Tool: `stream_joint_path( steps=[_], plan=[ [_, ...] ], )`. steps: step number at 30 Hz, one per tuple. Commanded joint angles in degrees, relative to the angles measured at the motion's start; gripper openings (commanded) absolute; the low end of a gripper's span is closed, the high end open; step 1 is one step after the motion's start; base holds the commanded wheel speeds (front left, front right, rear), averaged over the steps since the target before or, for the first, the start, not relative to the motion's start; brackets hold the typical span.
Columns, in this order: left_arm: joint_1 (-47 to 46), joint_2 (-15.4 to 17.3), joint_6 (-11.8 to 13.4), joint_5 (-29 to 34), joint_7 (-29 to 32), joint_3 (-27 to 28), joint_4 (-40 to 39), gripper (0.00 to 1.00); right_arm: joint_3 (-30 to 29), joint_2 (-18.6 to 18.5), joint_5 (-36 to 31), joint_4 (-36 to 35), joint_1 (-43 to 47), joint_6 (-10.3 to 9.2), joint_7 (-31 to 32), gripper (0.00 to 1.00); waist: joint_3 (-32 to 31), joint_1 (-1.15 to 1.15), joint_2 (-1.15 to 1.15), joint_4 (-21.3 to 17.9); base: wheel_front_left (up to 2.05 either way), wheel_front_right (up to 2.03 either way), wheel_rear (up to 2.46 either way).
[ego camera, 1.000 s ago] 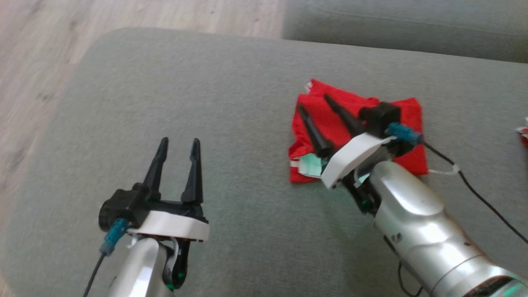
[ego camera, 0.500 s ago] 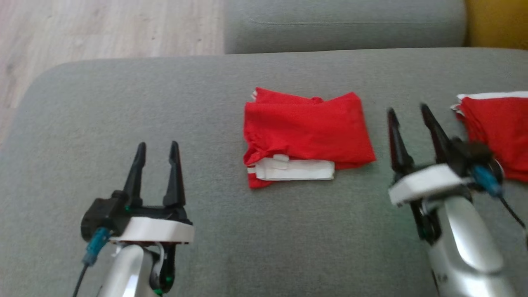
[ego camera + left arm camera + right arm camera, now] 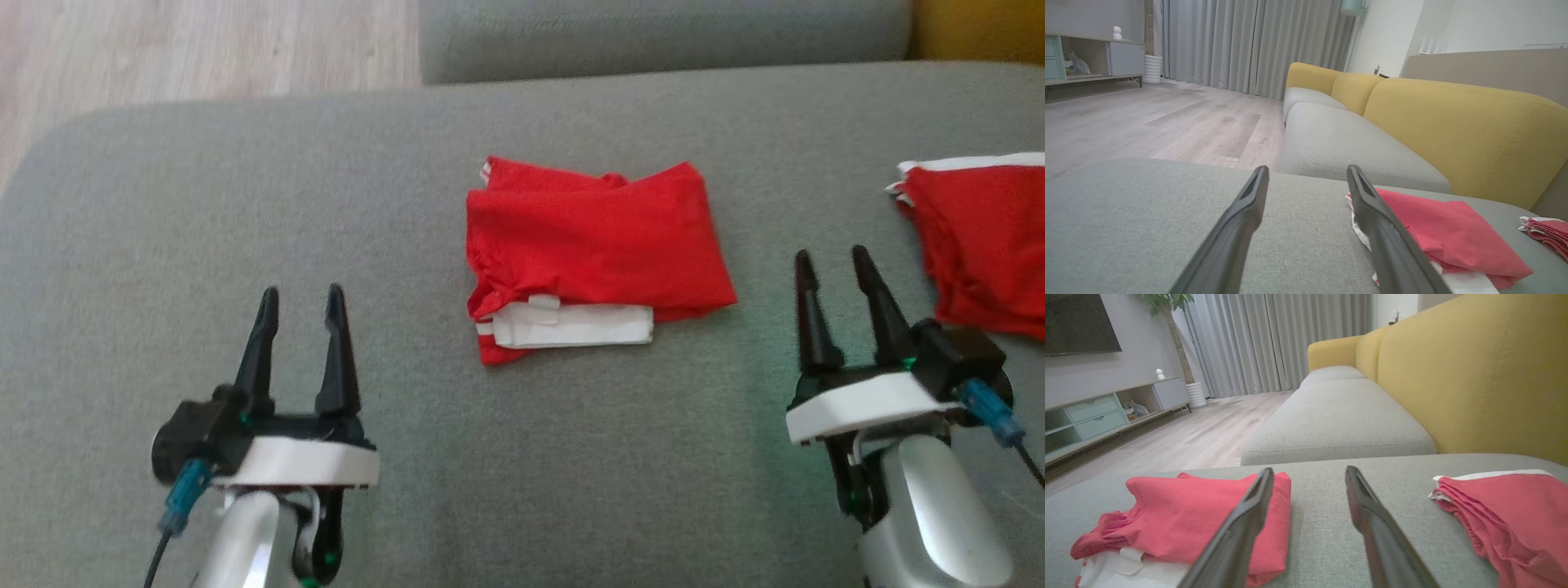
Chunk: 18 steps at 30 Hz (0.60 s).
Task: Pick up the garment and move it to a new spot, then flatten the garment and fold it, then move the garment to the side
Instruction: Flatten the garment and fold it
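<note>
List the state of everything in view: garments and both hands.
centre garment: folded, lying on the grey cushion, white band at its near edge, touched by neither hand.
far-right garment: folded in layers, lying apart from the centre one, cut off by the picture's edge.
left hand: open, empty, left of the centre garment.
right hand: open, empty, between the two garments.

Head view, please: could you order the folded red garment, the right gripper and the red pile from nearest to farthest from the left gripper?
1. Folded red garment, centre.
2. Right gripper, lower right.
3. Red pile, far right edge.
</note>
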Motion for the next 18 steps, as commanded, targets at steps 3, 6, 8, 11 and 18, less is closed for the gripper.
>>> stream_joint_path(
  steps=[3,6,8,11,18],
  plan=[
    [-4.3,0.41,-0.35,0.24,-0.29,0.26,-2.22,1.0,1.47,0.3,-1.15,-0.68,-5.53,-0.05,-0.26,0.0,3.8,0.0,0.0,2.58,0.0,0.0,0.0],
    [-5.71,0.41,-0.49,-0.1,-0.29,-0.67,-2.21,1.0,1.96,0.3,-3.07,1.4,-9.5,-0.05,0.9,0.0,6.67,0.0,0.0,4.44,0.0,0.0,0.0],
    [-6.61,0.41,-0.6,-0.37,-0.29,-1.41,-2.07,1.0,2.16,0.3,-3.46,3.42,-12.59,-0.05,1.53,0.0,8.19,0.0,0.0,5.79,0.0,0.0,0.0],
    [-7.6,0.41,-0.77,-0.71,-0.29,-2.64,-1.6,1.0,2.25,0.3,-4.08,8.5,-16.95,-0.05,2.21,0.0,9.74,0.0,0.0,7.82,0.0,0.0,0.0],
    [-9.02,0.41,-0.54,-1.48,-0.29,-4.35,-1.38,1.0,2.15,0.3,-7.7,23.39,-23.45,-0.05,4.85,0.0,11.23,0.0,0.0,10.92,0.0,0.0,0.0]
  ],
)
